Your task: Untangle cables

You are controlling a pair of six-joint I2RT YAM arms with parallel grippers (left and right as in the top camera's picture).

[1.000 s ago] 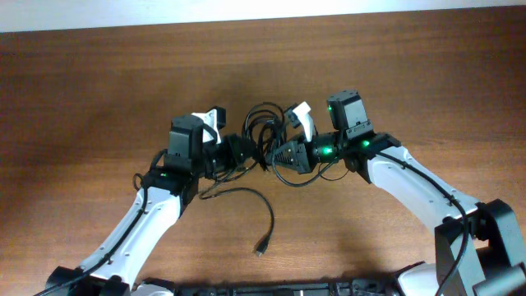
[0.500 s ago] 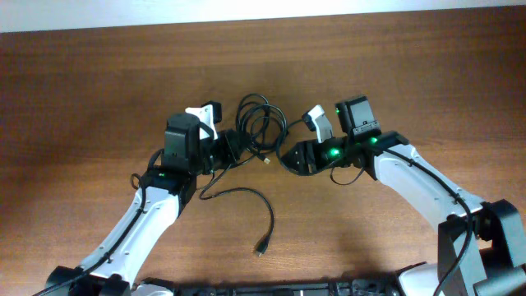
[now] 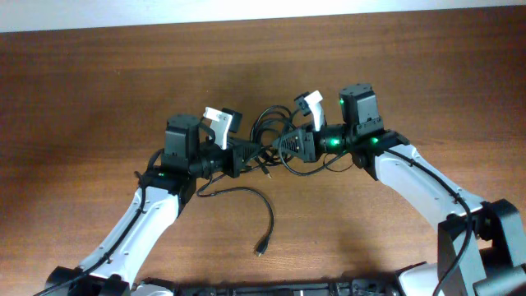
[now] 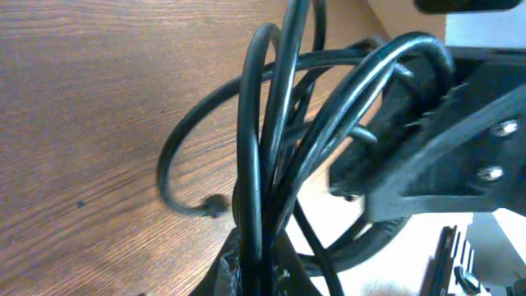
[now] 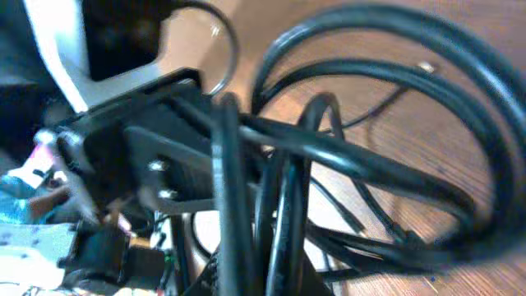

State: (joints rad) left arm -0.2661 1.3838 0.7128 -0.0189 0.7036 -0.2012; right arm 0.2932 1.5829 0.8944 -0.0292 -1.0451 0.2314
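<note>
Left gripper (image 3: 243, 156) swung inward, clamped on cables (image 4: 261, 181), right gripper (image 3: 284, 148) returned facing it, grip impossible to tell

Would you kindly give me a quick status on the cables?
Left gripper shut on the cables. Right gripper shut on same bundle, close opposite. One strand trails loose, plug end lying free.

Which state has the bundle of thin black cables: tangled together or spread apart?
Tangled together: the thin black cable bundle crosses in overlapping loops between the left pincer and the right pincer.
</note>
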